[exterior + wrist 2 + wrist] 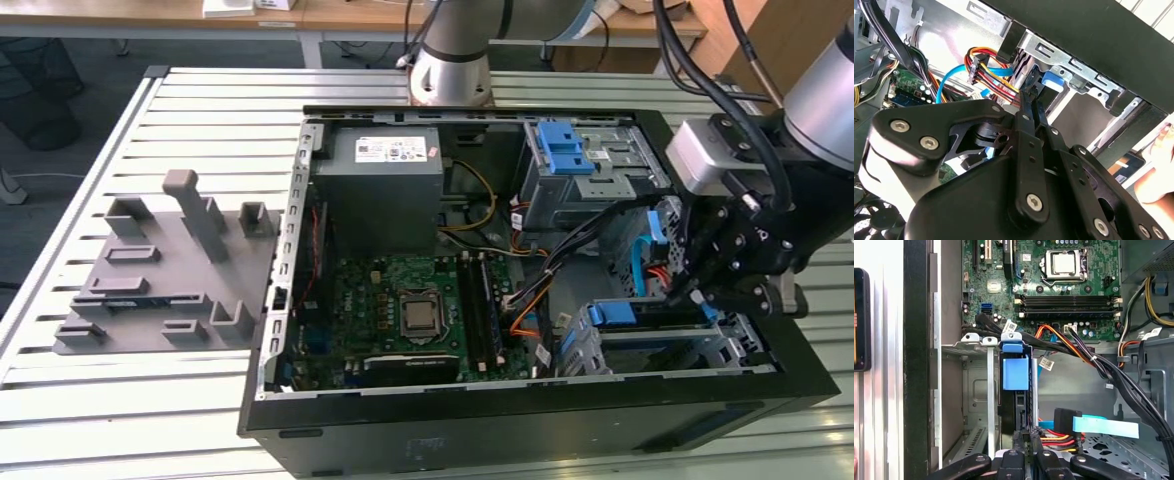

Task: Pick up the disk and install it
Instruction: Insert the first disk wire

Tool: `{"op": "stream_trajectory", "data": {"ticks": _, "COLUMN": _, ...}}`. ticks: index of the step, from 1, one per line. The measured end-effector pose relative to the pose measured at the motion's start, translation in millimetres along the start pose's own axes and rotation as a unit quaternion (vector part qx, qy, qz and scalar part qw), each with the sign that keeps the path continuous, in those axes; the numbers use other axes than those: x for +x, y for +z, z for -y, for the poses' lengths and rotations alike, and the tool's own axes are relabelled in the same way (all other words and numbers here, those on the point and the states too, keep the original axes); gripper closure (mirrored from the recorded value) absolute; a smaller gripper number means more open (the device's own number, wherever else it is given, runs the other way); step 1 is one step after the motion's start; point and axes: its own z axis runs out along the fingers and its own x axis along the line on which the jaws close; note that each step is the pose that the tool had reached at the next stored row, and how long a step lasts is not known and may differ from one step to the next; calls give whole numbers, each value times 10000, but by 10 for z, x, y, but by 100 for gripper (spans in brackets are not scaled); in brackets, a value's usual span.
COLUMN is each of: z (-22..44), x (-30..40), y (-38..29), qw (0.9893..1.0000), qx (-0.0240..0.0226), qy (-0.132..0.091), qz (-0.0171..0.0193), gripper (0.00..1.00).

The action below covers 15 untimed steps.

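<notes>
An open black desktop computer case (534, 405) lies on its side on a slatted pale metal table (134, 400). The robot arm's black gripper (697, 292) is lowered into the case's corner at the exterior view's right. The disk (1016, 374), a flat drive in a blue plastic bracket, stands on edge in a slot of the silver sheet-metal drive cage (974, 390). Its blue tab faces the green motherboard (1064, 295).

In the first wrist view the gripper (1024, 434) sits right at the disk's near end, in line with it. In the second wrist view its two slim black fingers (1025, 107) are drawn together into one narrow bar that reaches toward the blue bracket (1053, 80). They look nearly closed, with a small gap. From this angle it is hard to say whether their tips pinch the bracket's edge or only press against it.

In the exterior view the disk (617, 314) shows as a blue tab in the cage (694, 345), just beside the gripper. A bundle of red, orange, yellow and black wires (1069, 342) crosses between the cage and the motherboard. A flat light-blue data cable (1104, 426) lies near the fingers. A grey boxy power supply (387, 190) sits at the case's far end. A grey plastic fixture with upright pegs (160, 280) rests on the table, right beside the case.
</notes>
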Motion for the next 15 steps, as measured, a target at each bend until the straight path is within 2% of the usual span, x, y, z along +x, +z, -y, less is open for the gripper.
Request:
{"op": "stream_trajectory", "data": {"ticks": 9, "z": 0, "x": 0, "y": 21, "qw": 10000, "qx": -1, "qy": 1, "qz": 3, "gripper": 83}}
{"op": "stream_trajectory", "data": {"ticks": 10, "z": 0, "x": 0, "y": 11, "qw": 10000, "qx": -1, "qy": 0, "qz": 4, "gripper": 83}}
{"op": "stream_trajectory", "data": {"ticks": 11, "z": -1, "x": 0, "y": -11, "qw": 10000, "qx": 0, "qy": 0, "qz": 2, "gripper": 77}}
{"op": "stream_trajectory", "data": {"ticks": 15, "z": -3, "x": 0, "y": -90, "qw": 10000, "qx": 0, "qy": 0, "qz": 0, "gripper": 77}}
